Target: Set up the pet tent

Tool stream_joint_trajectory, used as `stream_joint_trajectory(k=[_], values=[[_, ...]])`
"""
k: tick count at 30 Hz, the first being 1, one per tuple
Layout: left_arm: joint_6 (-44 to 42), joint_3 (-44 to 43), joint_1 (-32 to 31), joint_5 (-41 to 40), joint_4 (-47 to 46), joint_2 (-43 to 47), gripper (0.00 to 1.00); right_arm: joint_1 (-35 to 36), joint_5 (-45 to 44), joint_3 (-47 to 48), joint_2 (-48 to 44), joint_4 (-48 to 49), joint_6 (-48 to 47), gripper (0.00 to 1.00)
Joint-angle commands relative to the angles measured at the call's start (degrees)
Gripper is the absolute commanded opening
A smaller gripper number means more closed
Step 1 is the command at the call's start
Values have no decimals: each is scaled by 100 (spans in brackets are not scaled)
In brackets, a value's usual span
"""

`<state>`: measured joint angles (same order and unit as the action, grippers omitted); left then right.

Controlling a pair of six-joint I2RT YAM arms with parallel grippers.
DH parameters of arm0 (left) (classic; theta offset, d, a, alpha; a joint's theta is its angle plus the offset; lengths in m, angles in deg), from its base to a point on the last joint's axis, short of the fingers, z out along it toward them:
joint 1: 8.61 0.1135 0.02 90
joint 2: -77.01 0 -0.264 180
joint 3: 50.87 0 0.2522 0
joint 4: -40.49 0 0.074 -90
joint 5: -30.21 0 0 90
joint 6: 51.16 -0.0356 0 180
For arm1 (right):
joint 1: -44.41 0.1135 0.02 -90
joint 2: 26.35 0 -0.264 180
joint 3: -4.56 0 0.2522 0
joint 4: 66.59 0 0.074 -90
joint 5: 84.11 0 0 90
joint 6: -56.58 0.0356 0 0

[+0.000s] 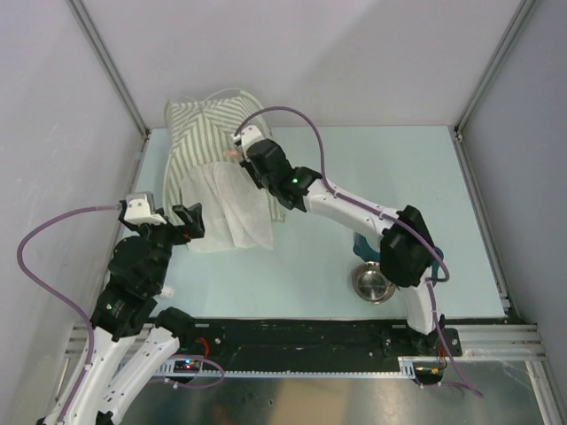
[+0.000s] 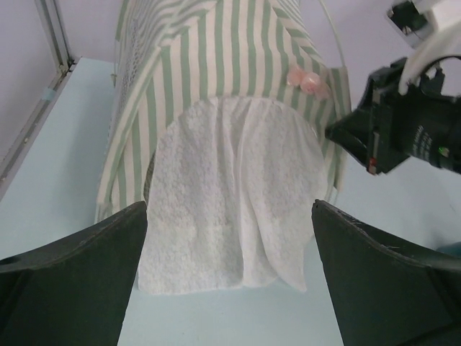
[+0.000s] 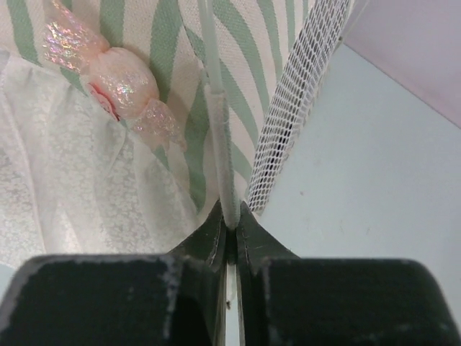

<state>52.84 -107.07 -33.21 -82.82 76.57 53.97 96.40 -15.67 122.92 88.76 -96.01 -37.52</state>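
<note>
The pet tent (image 1: 205, 133), striped olive-green and white, stands at the back left of the table. Its sheer white flap (image 1: 232, 208) hangs over the front and spreads onto the table. A pink mark (image 2: 307, 81) sits above the flap. My right gripper (image 3: 229, 220) is shut on a thin white pole (image 3: 218, 122) at the tent's right front edge, beside the mesh window (image 3: 295, 101). It shows in the top view (image 1: 241, 144) at the tent's front. My left gripper (image 2: 229, 245) is open and empty, facing the flap (image 2: 234, 194) from a short distance; it shows in the top view (image 1: 182, 221).
A metal bowl (image 1: 373, 283) and a teal object (image 1: 363, 248) sit near the right arm's base. Grey walls enclose the pale blue table (image 1: 399, 177) on three sides. A black rail (image 1: 301, 336) runs along the near edge.
</note>
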Motion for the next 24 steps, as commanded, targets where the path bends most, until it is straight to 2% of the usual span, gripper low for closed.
stream_joint_trajectory(k=[1, 3, 5, 8, 10, 11, 13, 18, 20, 24], values=[[-9, -182, 30, -182, 125, 76, 100, -65, 406, 914, 560, 82, 22, 8], [-6, -190, 33, -191, 156, 87, 100, -88, 703, 1245, 718, -29, 133, 11], [-6, -198, 32, -166, 195, 63, 100, -106, 859, 1511, 819, -250, 248, 23], [-40, -199, 30, -33, 243, 20, 100, -136, 770, 1576, 677, -546, 468, 69], [-51, -194, 33, 9, 276, -37, 100, -285, 1172, 1765, 457, -1065, 875, 88], [-40, -194, 34, 0, 287, -62, 100, -382, 1467, 1901, 344, -1362, 1091, 93], [-10, -179, 34, -31, 296, -104, 100, -578, 1867, 2035, -33, -1893, 1430, 98], [14, -152, 30, 55, 285, -348, 100, -985, 2280, 1593, -1060, -2507, 1819, 99], [43, -158, 33, 115, 269, -485, 100, -1161, 2095, 1041, -1522, -2572, 2043, 99], [171, -76, 28, 187, 90, -608, 100, -1763, 1001, -596, -2432, -2664, 2710, 95]])
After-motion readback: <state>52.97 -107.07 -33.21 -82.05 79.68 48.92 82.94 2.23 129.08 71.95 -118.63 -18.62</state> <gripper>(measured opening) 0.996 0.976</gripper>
